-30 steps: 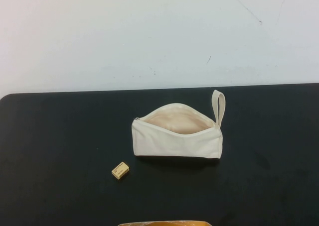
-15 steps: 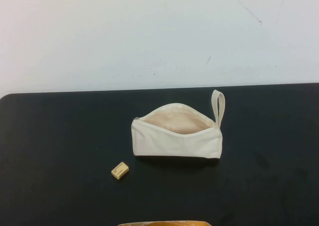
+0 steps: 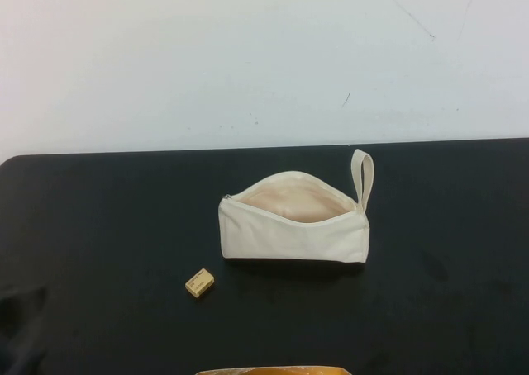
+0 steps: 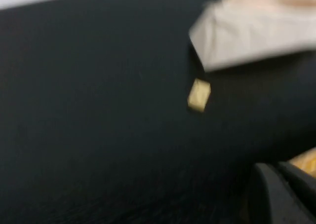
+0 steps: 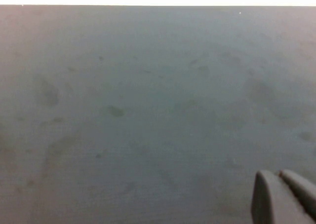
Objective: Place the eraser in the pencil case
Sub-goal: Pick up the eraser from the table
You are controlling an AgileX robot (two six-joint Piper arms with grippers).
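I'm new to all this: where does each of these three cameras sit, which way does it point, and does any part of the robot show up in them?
High view: raised on the robot's side, angled down at the black table, pencil case and eraser; only the left gripper partly shows.
Left wrist view: on the left arm, facing the eraser and pencil case; left gripper at the edge.
Right wrist view: on the right arm, facing bare table; right gripper at the edge.
Shared: high and left wrist views both show eraser and case.

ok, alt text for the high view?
A cream pencil case lies unzipped on a black table, and a small tan eraser sits apart from it, nearer the robot's left. Only the left end effector is partly visible.
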